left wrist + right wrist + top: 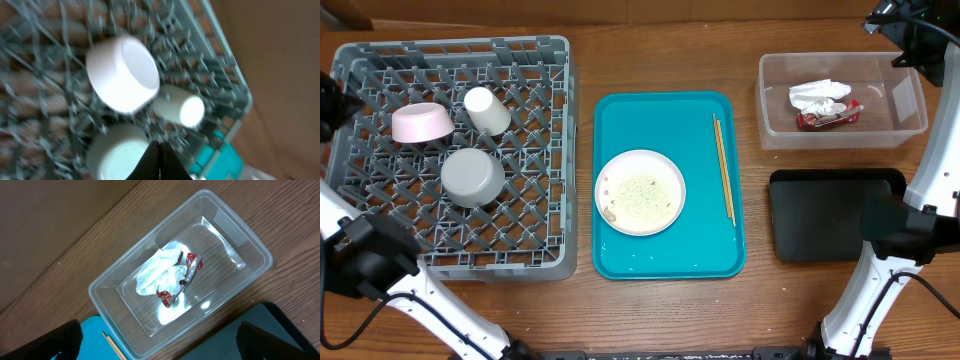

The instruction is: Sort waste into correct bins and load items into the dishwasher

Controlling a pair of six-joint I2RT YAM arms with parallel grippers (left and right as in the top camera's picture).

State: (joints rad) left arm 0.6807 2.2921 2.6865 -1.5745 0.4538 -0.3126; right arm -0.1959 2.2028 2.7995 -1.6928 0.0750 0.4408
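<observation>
Here, the left claw (159,150) is clenched on nothing, its two black fingers pressed tip to tip. It hangs above the grey dish rack (227,75), which its wrist view shows only in a blur. Inside that rack the small white cup (181,109) stands bottom-up just beside the pink bowl (422,122). The grey-white bowl (472,177) sits bottom-up close by, nearer the robot. The right claw (157,336) is released wide, one finger at each lower corner of its wrist view, and it hangs over the clear tub (250,245). In the tub the crumpled white napkin (157,272) and the red wrapper (192,265) lie touching each other. The black tray (830,215) sits just beside the tub, on the robot's side of it. Between the rack and these two bins, the teal tray (620,250) rests on the wooden counter (660,50). It carries the white plate (612,165), with rice grains (638,196) scattered across its middle. The two chopsticks (723,168) lie side by side along the edge of the teal tray nearest the tub, apart from the plate.
</observation>
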